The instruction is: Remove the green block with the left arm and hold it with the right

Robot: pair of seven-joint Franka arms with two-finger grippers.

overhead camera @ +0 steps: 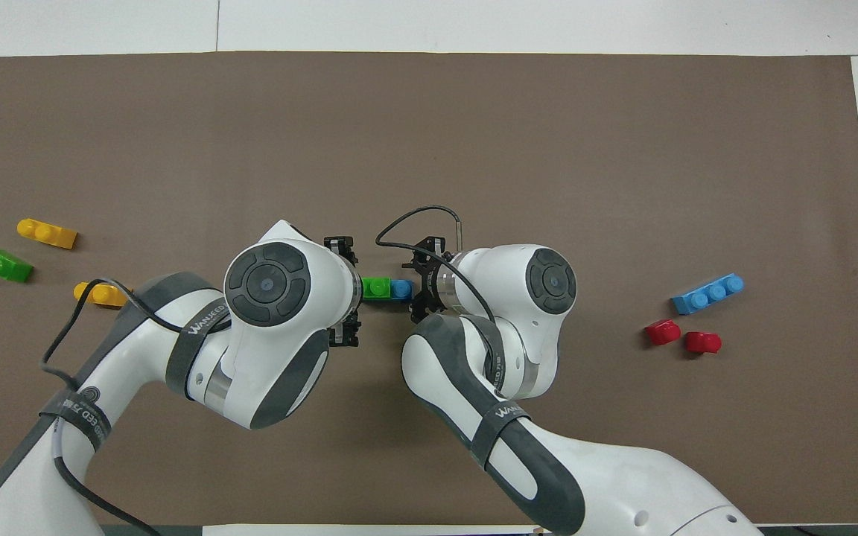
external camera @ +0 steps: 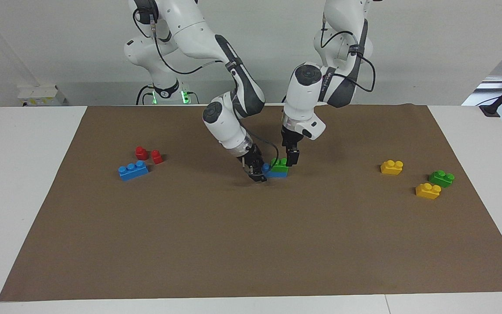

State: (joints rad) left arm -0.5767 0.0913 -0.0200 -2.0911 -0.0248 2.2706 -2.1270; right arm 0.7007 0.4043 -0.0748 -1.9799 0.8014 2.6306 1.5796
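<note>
Bright, even overhead light; soft faint shadows under arms; both views sharp.

Left end effector (external camera: pixel 293 158) fingers open at green block (external camera: pixel 280 165), finger spacing on right end effector unreadable

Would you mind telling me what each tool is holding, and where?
The right tool is closing on the blue brick at its uncovered end. The left tool is at the green block stacked on it; it is open, not gripping.

"WANXEED" on the left arm's strap (overhead camera: pixel 198 325).
</note>
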